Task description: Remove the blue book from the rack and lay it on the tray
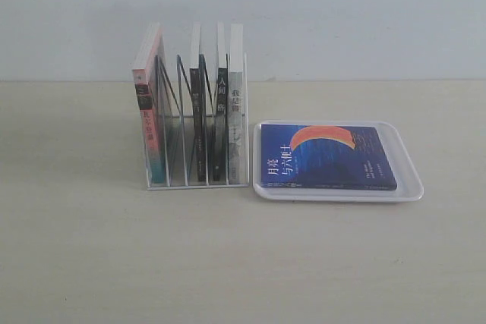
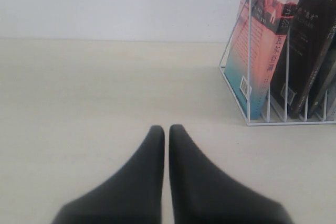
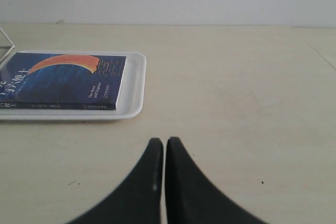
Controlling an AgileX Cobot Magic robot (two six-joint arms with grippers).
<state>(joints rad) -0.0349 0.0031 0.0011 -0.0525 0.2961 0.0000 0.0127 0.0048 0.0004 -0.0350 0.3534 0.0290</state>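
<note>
Lying flat and face-up, the blue book (image 1: 329,157) rests inside the tray (image 1: 414,189), its orange-red crescent toward 12 o'clock on the cover and its white characters toward 8 o'clock. In the exterior view it sits at roughly 4 o'clock from the middle of the scene. The tray's white rim shows all around the book, and the tray stands on the table (image 1: 228,263) just beside the rack (image 1: 197,185), at the rack's 3 o'clock; whether the two touch I cannot tell. The rack stands upright and holds four books on their edges, spines toward 6 o'clock. A pink-and-teal-spined book (image 1: 148,115) is in the slot at the 9 o'clock end, two black-spined books (image 1: 200,123) sit further toward 3 o'clock, and a pale-spined book (image 1: 237,123) is in the end slot nearest the tray. A plain pale wall (image 1: 342,13) rises behind the table at 12 o'clock. Neither arm shows in the exterior view. In its wrist view the left gripper (image 2: 166,129) hangs over bare table with its two dark fingers drawn together, only a sliver between them and nothing held; the rack's pink-and-teal end is in sight beyond it. The right gripper (image 3: 160,141) is likewise drawn narrow and empty over bare table, with the tray and the book well apart from its tips.
</note>
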